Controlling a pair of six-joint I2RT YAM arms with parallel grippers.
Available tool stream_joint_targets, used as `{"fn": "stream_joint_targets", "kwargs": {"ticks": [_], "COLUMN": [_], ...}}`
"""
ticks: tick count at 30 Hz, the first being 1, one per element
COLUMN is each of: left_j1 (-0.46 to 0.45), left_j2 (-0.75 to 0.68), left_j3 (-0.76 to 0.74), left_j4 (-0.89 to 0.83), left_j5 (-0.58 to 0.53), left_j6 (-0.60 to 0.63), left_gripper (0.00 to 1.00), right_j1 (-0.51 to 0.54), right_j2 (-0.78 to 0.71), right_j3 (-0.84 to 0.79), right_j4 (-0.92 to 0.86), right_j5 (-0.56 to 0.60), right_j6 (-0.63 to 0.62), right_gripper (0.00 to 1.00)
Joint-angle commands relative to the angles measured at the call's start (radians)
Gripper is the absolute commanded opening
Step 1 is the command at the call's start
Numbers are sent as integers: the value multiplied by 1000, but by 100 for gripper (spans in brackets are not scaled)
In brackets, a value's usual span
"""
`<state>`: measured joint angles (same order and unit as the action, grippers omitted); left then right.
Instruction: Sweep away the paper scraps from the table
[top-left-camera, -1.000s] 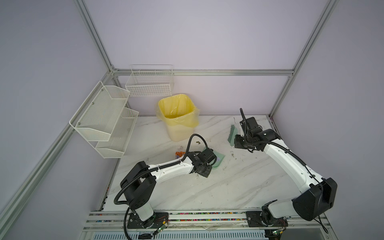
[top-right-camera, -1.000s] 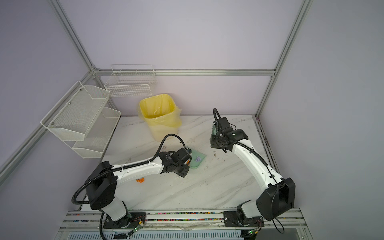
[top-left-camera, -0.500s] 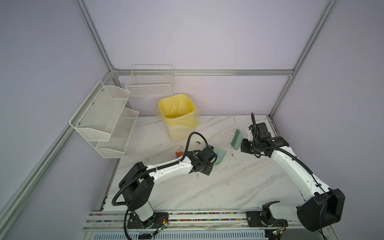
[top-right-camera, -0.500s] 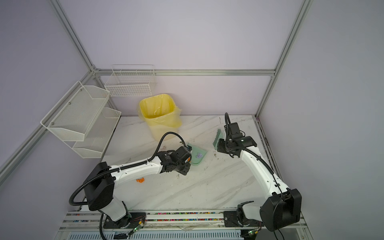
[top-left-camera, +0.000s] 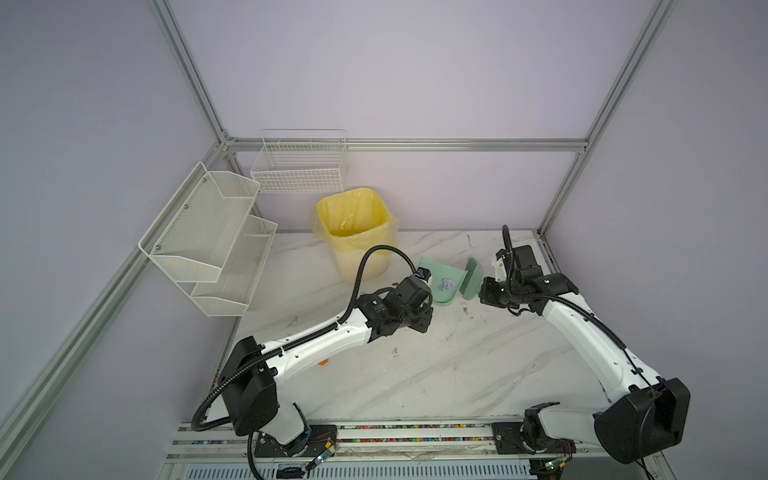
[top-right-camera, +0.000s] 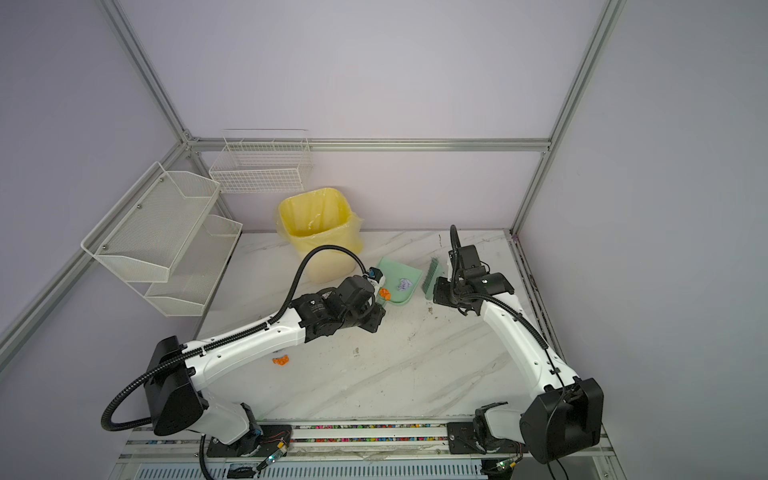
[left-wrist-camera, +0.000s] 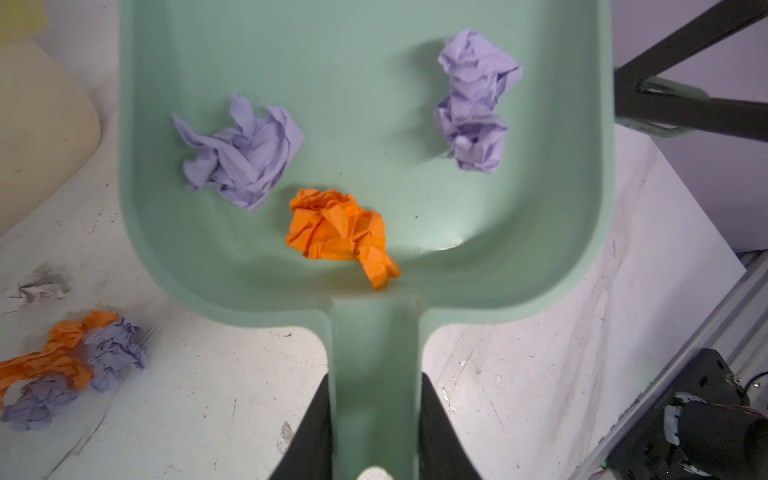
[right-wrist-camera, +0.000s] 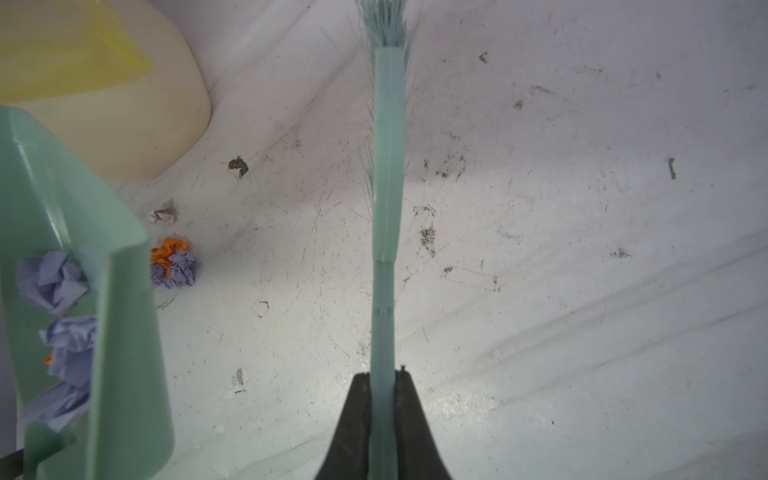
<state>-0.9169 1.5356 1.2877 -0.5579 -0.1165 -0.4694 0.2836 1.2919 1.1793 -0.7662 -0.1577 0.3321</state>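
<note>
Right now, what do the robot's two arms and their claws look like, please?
Both arms look alike. The left arm and the right arm have smooth white links joined by bulky black joint housings with small white marks, too small to read. A black ribbed cable runs along each. The left claw and the right claw each have two plain black tapered fingers.

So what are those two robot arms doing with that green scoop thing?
They are sweeping up. The left pincer grips the handle of a mint-green dustpan, which holds three paper scraps, two purple and one orange. The right pincer grips a matching brush. A few loose scraps lie on the table beside the pan, near the yellow bin.
</note>
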Motion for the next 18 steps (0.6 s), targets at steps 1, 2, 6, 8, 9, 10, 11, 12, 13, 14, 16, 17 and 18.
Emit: {"fn": "stream_joint_targets", "kwargs": {"ticks": [1, 2, 6, 8, 9, 10, 11, 12, 13, 14, 16, 17, 18], "left_j1": [10, 15, 50, 65, 75, 80, 84, 89, 91, 94, 100, 102, 104], "left_j2": [-19, -24, -58, -69, -72, -74, -75, -72, -71, -69, -63, -62, -59], "left_j3": [51, 43, 5, -12, -17, -18, -16, -13, -7, 0, 17, 29, 41], "left_j4": [68, 68, 99, 116, 118, 117, 113, 108, 104, 97, 90, 82, 74], "left_j5": [65, 67, 118, 143, 152, 156, 161, 168, 174, 179, 193, 193, 190], "left_j6": [-33, -43, -80, -97, -103, -105, -107, -108, -107, -107, -100, -97, -93], "left_gripper": [14, 14, 14, 15, 15, 15, 15, 15, 15, 15, 15, 15, 15], "right_j1": [-5, -6, -5, -6, -5, -5, -5, -5, -5, -6, -6, -5, -5], "right_j2": [-38, -38, -39, -39, -36, -34, -32, -29, -27, -25, -20, -18, -15], "right_j3": [-9, -7, -4, -4, -3, -2, -2, -2, -2, 0, -1, -1, 0], "right_j4": [20, 20, 19, 19, 19, 20, 21, 22, 24, 24, 28, 28, 29], "right_j5": [-12, -15, -13, -11, -12, -12, -12, -11, -11, -10, -6, -6, -6], "right_j6": [5, 5, 10, 10, 11, 11, 11, 11, 10, 11, 12, 12, 12], "right_gripper": [0, 0, 0, 0, 0, 0, 0, 0, 0, 0, 0, 0, 0]}}
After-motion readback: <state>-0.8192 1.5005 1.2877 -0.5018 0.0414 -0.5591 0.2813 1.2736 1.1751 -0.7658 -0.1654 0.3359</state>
